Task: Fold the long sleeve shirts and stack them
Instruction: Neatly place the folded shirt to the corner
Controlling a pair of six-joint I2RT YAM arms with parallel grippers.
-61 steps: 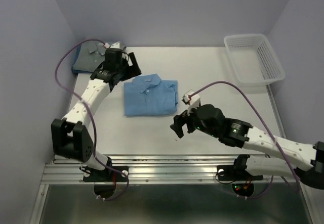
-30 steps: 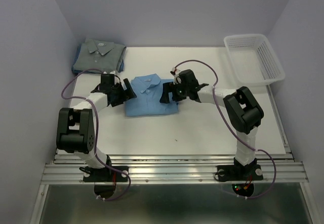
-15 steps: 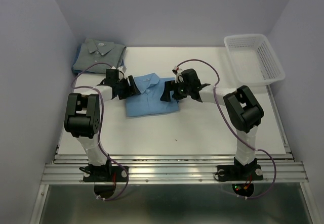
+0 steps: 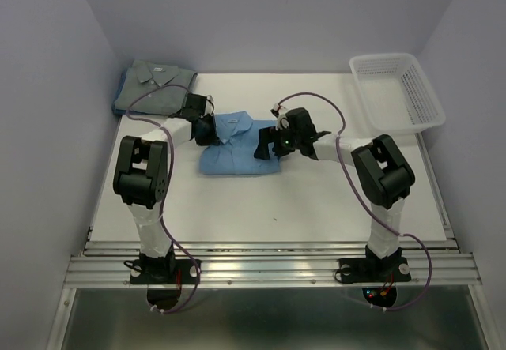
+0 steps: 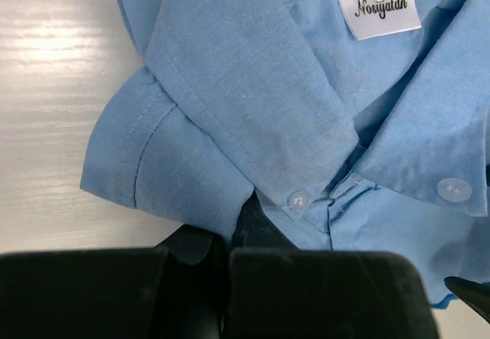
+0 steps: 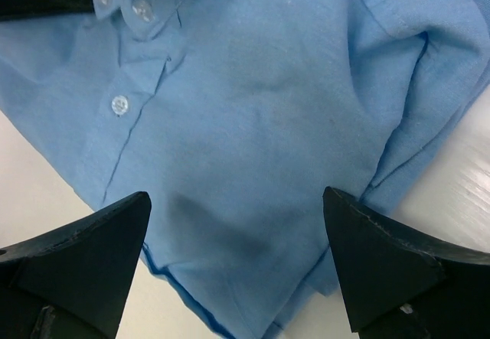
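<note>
Now the left end effector (image 4: 207, 127) has come down, clenched on the blue shirt (image 4: 237, 154); right end effector (image 6: 236, 200) stays released.

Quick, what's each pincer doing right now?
Left pincer: closed on the light blue shirt near its collar.
Right pincer: open, over the same shirt.

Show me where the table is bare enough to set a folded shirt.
Widest bare table: the near strip in front of the blue shirt. Also between that shirt and the basket. Crowded: far-left corner, around the grey shirt.
</note>
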